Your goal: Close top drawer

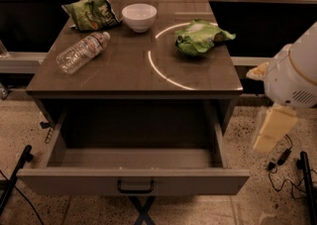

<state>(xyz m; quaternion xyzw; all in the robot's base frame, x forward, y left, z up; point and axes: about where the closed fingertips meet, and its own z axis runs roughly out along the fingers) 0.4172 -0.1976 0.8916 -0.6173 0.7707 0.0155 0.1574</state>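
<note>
Grey-brown top drawer stands open under the tabletop.
Right of its front corner, not touching, hangs the end effector; it is wide open.

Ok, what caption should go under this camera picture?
Top drawer wide open, claw hanging off to its right; bottle, bowl, chip bag and crumpled bag on top.

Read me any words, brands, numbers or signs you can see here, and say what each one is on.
No text can be read.
On the dark green bag: print too blurred to read.
On the water bottle: label too blurred to read.
On the light green bag, bowl, top drawer: nothing shows.
On the gripper, right of the open drawer: nothing shows.
</note>
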